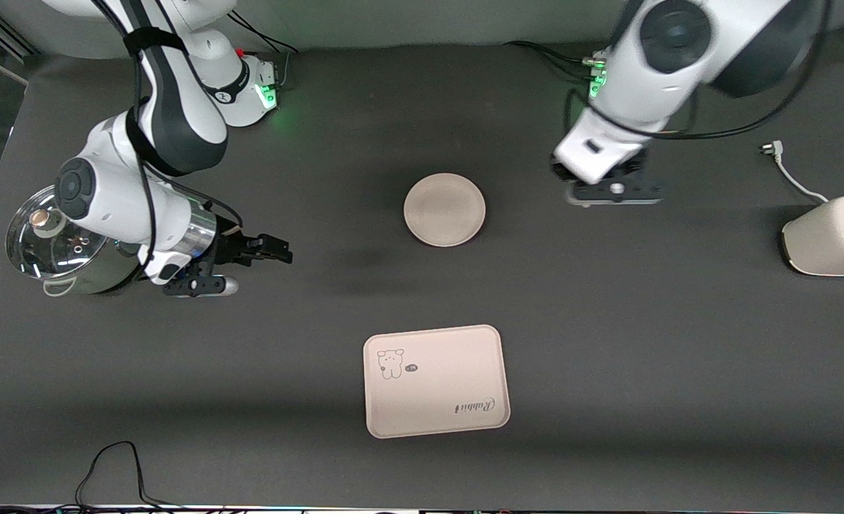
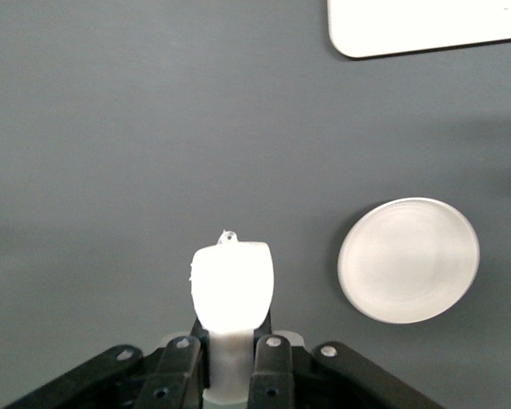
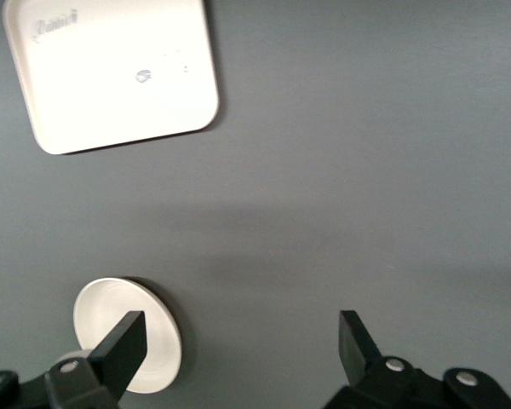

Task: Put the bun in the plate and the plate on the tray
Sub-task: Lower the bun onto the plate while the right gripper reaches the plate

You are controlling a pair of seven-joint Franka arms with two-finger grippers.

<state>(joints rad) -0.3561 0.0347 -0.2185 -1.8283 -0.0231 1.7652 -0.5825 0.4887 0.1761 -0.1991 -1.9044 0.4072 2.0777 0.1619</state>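
Note:
My left gripper [image 2: 230, 331] is shut on the bun [image 2: 232, 285], an off-white rounded piece standing up between the fingers. In the front view the left gripper [image 1: 611, 190] hangs over the bare table beside the plate [image 1: 444, 210], toward the left arm's end; the bun is hidden under the wrist there. The round cream plate is empty; it also shows in the left wrist view [image 2: 409, 260] and the right wrist view [image 3: 157, 349]. The tray [image 1: 436, 381] with the animal drawing lies nearer to the front camera than the plate. My right gripper [image 1: 277, 250] is open and empty, well above the table toward the right arm's end.
A cream pot with a glass lid [image 1: 51, 243] stands by the right arm's wrist. A cream toaster [image 1: 832, 235] with its cord and plug [image 1: 772, 148] sits at the left arm's end. A black cable [image 1: 108, 464] loops at the table's front edge.

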